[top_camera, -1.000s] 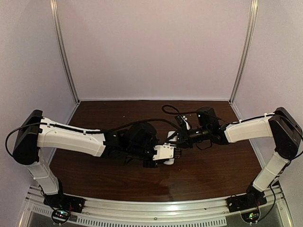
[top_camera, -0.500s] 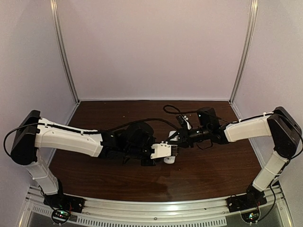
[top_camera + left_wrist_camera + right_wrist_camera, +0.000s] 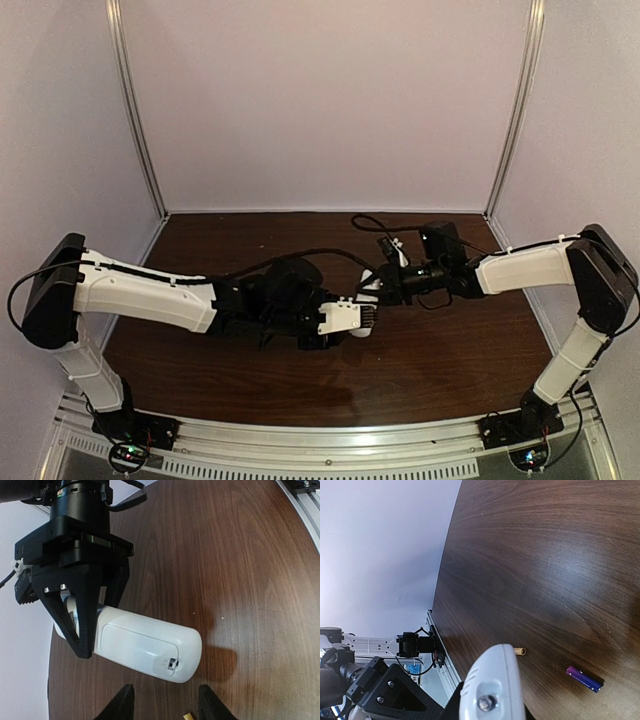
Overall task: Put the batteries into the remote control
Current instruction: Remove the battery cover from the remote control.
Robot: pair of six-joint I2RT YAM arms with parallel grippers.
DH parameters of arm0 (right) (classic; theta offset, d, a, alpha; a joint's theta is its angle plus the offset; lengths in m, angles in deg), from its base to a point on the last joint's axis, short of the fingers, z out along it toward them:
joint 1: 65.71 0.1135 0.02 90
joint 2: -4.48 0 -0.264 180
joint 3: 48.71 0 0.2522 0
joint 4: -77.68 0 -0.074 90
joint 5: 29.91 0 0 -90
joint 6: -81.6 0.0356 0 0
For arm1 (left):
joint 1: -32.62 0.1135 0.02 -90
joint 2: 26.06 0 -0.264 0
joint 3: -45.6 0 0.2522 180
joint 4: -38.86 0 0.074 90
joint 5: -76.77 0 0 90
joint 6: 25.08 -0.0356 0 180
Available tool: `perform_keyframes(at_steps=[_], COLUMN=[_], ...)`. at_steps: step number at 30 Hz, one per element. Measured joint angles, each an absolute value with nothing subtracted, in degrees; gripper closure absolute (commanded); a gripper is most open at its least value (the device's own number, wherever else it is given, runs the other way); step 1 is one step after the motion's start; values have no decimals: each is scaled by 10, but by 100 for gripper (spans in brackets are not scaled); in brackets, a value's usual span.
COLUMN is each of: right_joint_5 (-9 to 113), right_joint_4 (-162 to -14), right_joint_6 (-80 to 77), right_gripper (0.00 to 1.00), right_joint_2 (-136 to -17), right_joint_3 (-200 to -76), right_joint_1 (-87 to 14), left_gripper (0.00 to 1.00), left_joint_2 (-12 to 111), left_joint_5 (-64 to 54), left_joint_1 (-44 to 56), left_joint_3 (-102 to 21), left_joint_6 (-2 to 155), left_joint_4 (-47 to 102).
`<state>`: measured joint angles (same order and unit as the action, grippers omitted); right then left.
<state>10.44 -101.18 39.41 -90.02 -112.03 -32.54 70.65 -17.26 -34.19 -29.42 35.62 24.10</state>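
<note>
The white remote control [image 3: 145,645] is held at one end by my right gripper [image 3: 80,610], its back up and the battery cover closed. It hangs just above the table and casts a shadow. In the right wrist view its rounded end [image 3: 492,690] fills the shut jaws of the right gripper [image 3: 492,705]. My left gripper [image 3: 167,707] is open and empty, its fingertips just short of the remote's free end. The orange battery [image 3: 520,651] and the purple battery [image 3: 583,678] lie on the table below. From above, both grippers [image 3: 352,318] [image 3: 388,288] meet mid-table at the remote [image 3: 366,328].
The dark wooden table [image 3: 440,350] is ringed by pale walls with metal corner posts [image 3: 140,130]. A metal rail [image 3: 320,445] runs along the near edge by the arm bases. The tip of the orange battery [image 3: 188,716] shows between the left fingertips.
The right gripper and the remote have shifted slightly toward the far side of the table. The right gripper's hold on the remote is unchanged.
</note>
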Motion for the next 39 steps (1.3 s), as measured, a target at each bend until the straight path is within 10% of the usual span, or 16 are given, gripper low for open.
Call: perform_keyframes(at_steps=[39], right_joint_5=[108], right_joint_4=[-1033], right_joint_6=[398], right_gripper=[100], right_joint_2=[-920], right_joint_3=[-1120], right_joint_1=[-314], left_gripper=[61], left_joint_2=[745], left_joint_5=[-209], left_joint_1=[-342], left_joint_3=[-322], left_joint_6=[356], left_joint_4=[255])
